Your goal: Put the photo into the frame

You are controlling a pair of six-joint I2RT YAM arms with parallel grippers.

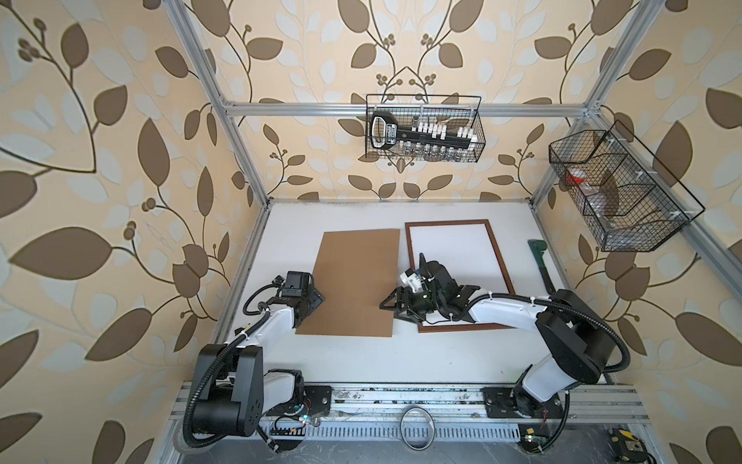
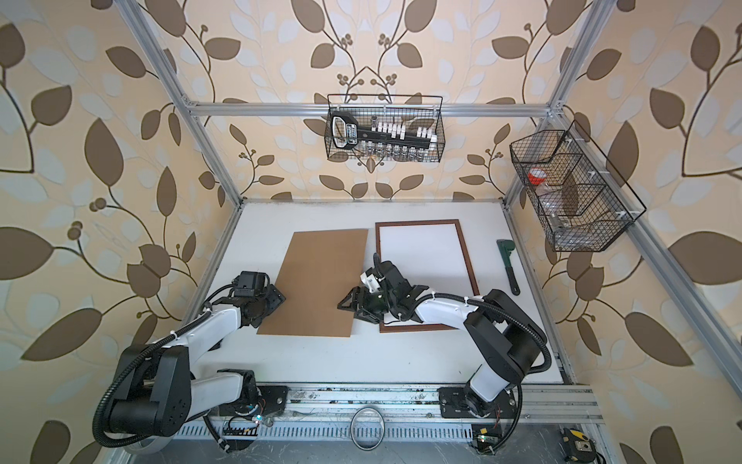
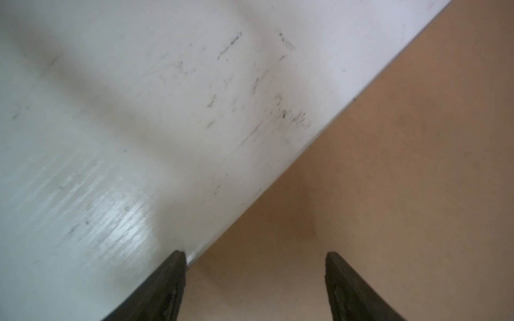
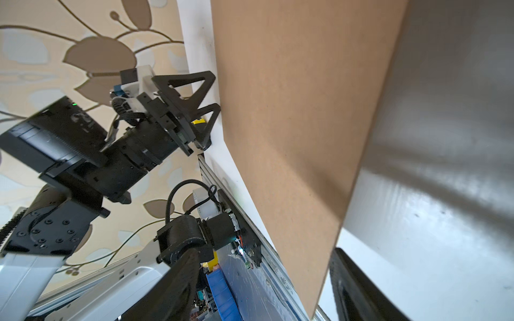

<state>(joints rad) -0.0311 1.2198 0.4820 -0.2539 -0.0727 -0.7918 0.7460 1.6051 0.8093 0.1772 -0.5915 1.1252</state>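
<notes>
Straddling the left edge of the brown backing board (image 1: pixel 353 281), the left gripper (image 3: pixel 255 253) has its fingers spread wide, one over the white table (image 1: pixel 361 361) and one over the board, holding nothing. Across the board, the right gripper (image 1: pixel 388 312) sits at its right edge near the front corner. Its fingers are also apart, with the board's edge running between them in the right wrist view, not pinched as far as shows. Just right of the board the frame (image 1: pixel 447 222) lies flat, its near end under the right arm, its inside plain white. Where the photo lies cannot be told. Farther right lies a green pipe wrench (image 1: pixel 540 261); a wire basket (image 1: pixel 423 128) hangs on the back wall.
</notes>
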